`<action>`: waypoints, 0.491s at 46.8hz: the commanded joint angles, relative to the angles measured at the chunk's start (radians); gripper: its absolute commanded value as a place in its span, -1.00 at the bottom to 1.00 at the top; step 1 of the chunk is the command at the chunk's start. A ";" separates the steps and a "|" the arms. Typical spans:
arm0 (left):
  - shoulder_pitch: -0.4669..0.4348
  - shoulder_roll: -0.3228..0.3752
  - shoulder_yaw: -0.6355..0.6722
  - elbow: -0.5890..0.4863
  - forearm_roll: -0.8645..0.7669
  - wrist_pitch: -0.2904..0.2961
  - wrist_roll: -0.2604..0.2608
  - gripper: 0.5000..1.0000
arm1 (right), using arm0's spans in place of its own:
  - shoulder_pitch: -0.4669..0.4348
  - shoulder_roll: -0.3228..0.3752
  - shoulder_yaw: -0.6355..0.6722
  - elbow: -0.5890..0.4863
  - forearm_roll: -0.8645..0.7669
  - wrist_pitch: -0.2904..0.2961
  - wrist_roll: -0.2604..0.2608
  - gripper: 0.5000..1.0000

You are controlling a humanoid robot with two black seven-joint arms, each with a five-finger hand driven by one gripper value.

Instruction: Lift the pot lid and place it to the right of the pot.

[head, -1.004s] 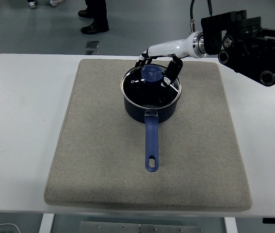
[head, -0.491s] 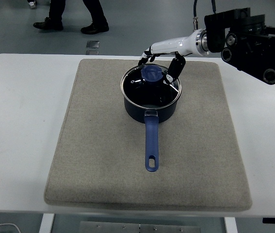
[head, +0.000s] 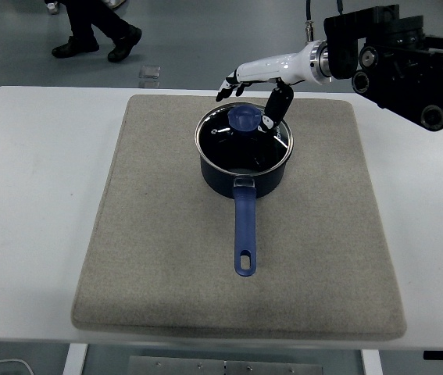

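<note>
- We saw the dark blue pot [head: 243,168] sitting just above the frame's centre on a coarse grey-beige mat [head: 166,258], its long blue handle pointing toward the bottom edge.
- The round glass lid [head: 241,137], steel-rimmed, with a blue knob, lay on the pot.
- The right hand [head: 256,82], white-shelled with black fingers, hung over the lid's far rim, fingers apart and grasping nothing.

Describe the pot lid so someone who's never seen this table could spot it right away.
Find the grey mat covering the middle of the white table; toward its far end sits a dark blue pot with a long blue handle pointing at the near edge. The lid rests on that pot: round, see-through glass with a metal rim, topped by a blue knob.
</note>
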 commanded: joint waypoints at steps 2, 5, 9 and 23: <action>0.000 0.000 0.000 0.000 0.000 0.000 0.000 1.00 | -0.005 0.002 0.000 0.000 -0.003 0.002 0.000 0.42; 0.000 0.000 0.000 0.000 0.000 0.000 0.000 1.00 | -0.008 0.002 -0.002 0.001 -0.005 0.002 0.000 0.33; 0.000 0.000 0.000 0.000 0.000 0.000 0.000 1.00 | -0.010 0.003 -0.002 0.000 -0.005 0.002 0.000 0.29; 0.000 0.000 0.000 0.000 0.000 0.000 0.000 1.00 | -0.011 0.005 0.000 0.001 -0.005 0.000 0.000 0.29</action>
